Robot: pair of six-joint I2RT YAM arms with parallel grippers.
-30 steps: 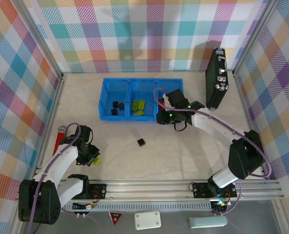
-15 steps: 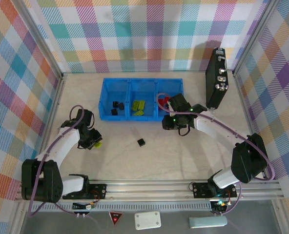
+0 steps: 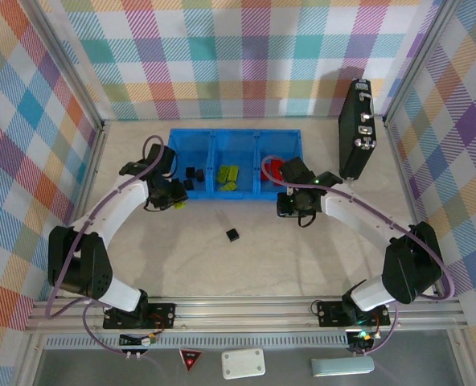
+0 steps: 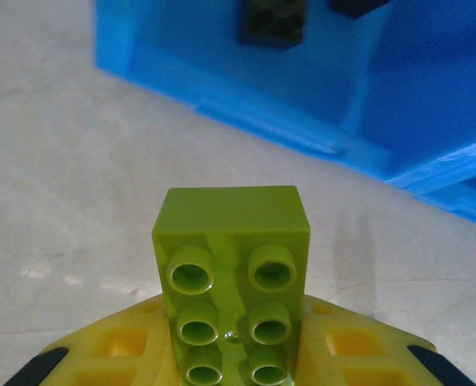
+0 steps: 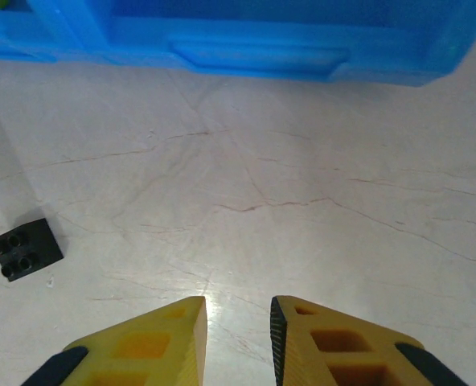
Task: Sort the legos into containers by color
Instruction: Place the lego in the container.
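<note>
The blue tray lies at the back of the table. Its left compartment holds black cubes, the middle one lime-green bricks, and the right one red bricks. My left gripper is just in front of the left compartment, shut on a lime-green brick that sticks out studs-up between the yellow fingers. The tray wall is close ahead of it. My right gripper hovers in front of the right compartment, its jaws slightly apart and holding nothing. One black brick lies loose on the table.
A tall black case with silver latches stands at the back right, close to the right arm's wrist. Checkered walls close in the table on three sides. The tray's front wall runs across just beyond the right gripper.
The left arm swung from the near left of the table up to the tray's left front, carrying the green brick. The right gripper backed off a little from the right compartment.
</note>
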